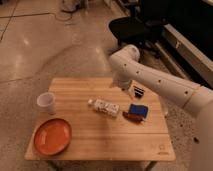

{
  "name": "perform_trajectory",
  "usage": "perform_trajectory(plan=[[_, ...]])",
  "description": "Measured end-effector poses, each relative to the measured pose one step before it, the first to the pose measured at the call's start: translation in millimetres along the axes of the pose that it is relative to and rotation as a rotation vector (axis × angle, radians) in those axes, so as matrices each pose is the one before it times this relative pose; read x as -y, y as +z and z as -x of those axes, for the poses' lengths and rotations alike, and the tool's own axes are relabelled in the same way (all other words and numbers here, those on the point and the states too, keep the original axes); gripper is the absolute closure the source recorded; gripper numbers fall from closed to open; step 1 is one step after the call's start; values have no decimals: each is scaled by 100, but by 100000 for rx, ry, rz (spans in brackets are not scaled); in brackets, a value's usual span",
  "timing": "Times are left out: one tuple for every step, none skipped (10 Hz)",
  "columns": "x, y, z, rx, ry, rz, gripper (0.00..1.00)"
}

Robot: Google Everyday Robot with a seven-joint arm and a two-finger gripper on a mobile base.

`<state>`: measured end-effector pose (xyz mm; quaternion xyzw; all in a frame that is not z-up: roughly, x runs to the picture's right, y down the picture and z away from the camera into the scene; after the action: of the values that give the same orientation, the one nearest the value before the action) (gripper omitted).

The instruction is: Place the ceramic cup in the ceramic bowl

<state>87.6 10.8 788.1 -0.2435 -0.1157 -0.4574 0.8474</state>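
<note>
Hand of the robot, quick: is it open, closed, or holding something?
Hand: above the far right of the table, well apart from the ceramic cup; open.
</note>
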Motion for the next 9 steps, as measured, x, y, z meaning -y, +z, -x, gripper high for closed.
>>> perform_trajectory(plan=[[0, -1, 0, 0, -1, 1, 20], [1, -2, 0, -2, -2, -1, 20], [2, 0, 0, -6, -5, 3, 20], [21, 5, 1, -54, -65, 41, 20], [329, 66, 299, -479, -1539, 458, 20], [898, 122, 815, -162, -3034, 235, 20], [946, 139, 837, 2, -2895, 138, 20], [2269, 234, 1921, 669, -5659, -199, 20], [1588, 156, 1121, 570, -3265, -123, 20]])
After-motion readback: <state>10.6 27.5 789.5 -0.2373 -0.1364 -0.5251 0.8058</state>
